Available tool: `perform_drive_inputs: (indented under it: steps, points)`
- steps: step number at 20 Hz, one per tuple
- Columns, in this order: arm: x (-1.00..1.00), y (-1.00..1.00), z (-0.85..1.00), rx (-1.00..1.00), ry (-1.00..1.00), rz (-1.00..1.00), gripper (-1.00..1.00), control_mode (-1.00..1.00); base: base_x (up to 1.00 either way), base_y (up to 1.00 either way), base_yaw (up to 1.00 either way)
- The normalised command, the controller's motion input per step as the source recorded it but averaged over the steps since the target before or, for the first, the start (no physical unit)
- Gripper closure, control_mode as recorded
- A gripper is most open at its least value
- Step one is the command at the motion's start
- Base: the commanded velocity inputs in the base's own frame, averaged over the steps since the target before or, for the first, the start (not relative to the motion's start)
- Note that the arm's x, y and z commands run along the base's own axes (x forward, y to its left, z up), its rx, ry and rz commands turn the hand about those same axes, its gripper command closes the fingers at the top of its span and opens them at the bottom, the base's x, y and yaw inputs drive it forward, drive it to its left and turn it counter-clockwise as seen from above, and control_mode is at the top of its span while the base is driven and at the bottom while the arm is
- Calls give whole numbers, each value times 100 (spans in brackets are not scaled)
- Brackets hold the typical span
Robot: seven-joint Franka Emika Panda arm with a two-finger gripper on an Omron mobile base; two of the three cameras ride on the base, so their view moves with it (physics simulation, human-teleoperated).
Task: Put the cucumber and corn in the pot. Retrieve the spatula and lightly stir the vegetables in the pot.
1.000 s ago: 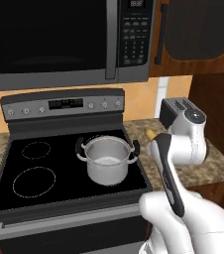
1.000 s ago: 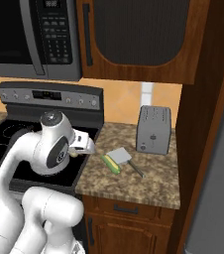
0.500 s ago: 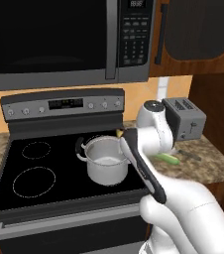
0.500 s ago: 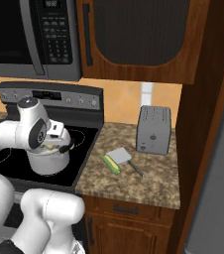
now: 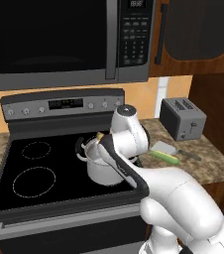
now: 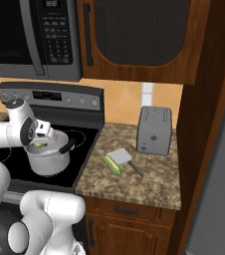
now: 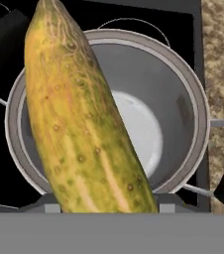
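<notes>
– Swung further left, has it? A moment ago the hand was right of the pot.
– Yes, the gripper (image 5: 101,140) now hangs over the pot (image 5: 104,171), mid-frame in the left base view. Nothing on the counter (image 6: 152,185) has shifted.

– What does the hand view add?
– It looks straight down into the pot, which the base views do not. The cucumber (image 7: 79,124) runs from the bottom edge to the upper left, crossing the rim. It is yellow mottled with green, dotted with small brown specks, and tapers at the far end.

– And the jaws?
– Closed on the cucumber, part-way apart. The fingertips themselves show on either side of it.

– Contents of the pot?
– Behind the cucumber, the floor shows as shiny steel. A dark handle sits at the right edge of the hand view, another at the upper left.

– And the right base view?
– It takes in the counter right of the stove (image 6: 84,144). The corn (image 6: 111,165) lies there, bright green, just beside the pale blade of the spatula (image 6: 120,156). A toaster (image 6: 154,129) stands behind them, centre-right.
</notes>
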Motion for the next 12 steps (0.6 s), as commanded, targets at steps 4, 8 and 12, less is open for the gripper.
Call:
perform_drive_inputs:
  steps: [4, 8, 12]
  points:
    - [35, 7, -36, 0, 0, 0, 100, -100, 0, 0, 0]
    - [12, 0, -36, 0, 0, 0, 100, -100, 0, 0, 0]
    - [1, 0, -30, 2, 0, 1, 100, -100, 0, 0, 0]
